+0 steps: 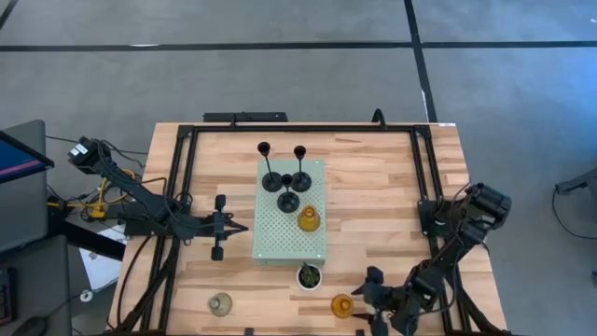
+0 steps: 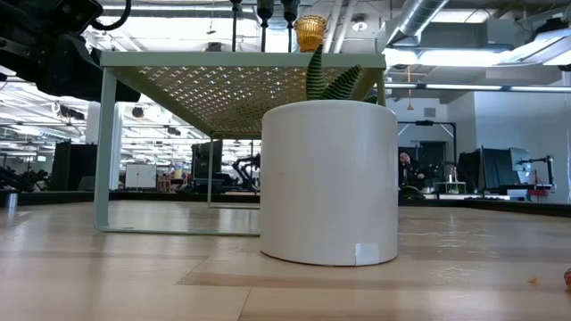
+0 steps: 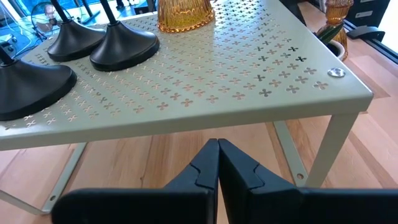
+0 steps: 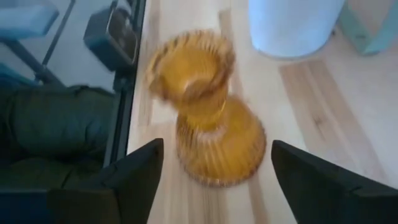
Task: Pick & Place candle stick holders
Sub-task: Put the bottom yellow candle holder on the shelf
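Note:
An amber glass candle stick holder stands on its wide ribbed base on the wood table near the front edge. My right gripper is open, one finger on each side of the holder's base with a gap on both sides. On the pale green perforated board stand three black holders and a second amber one. A clear-grey glass holder sits at the front left. My left gripper waits shut just left of the board.
A white pot with a small green plant stands between the board and the front amber holder; it fills the low view. A black frame borders the table. Bare wood lies to the right of the board.

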You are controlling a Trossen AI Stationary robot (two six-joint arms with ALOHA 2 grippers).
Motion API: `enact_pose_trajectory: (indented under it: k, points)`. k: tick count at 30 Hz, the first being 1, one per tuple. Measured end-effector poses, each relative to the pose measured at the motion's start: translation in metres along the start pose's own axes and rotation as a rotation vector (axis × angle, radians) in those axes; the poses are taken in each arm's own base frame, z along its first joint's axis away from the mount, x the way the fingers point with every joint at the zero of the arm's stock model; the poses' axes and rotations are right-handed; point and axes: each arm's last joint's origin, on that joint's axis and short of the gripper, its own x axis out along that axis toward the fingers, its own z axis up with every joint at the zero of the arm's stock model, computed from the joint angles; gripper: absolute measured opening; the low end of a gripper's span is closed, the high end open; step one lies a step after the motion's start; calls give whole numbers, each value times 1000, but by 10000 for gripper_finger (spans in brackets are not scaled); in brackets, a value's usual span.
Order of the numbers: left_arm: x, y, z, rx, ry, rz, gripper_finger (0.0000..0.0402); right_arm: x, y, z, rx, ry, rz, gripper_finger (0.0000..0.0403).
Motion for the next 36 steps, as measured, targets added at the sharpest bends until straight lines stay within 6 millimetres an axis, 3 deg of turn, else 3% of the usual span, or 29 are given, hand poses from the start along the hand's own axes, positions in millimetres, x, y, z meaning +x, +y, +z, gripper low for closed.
enact_pose_trajectory:
  k: [7, 15, 21, 30, 36]
  points:
    - [0, 0, 0, 0, 0, 0, 8, 10, -6, 16, 20, -45, -5, 295]
    - [0, 0, 0, 0, 0, 0, 8, 16, -4, 30, 9, -56, 103, 295]
    - [0, 0, 0, 0, 0, 0, 8, 20, -6, 32, 17, -63, 97, 294]
    - [0, 0, 0, 0, 0, 0, 8, 46, -10, 24, 45, -43, 165, 293]
    - [0, 0, 0, 0, 0, 0, 8, 45, -10, 25, 48, -50, 163, 264]
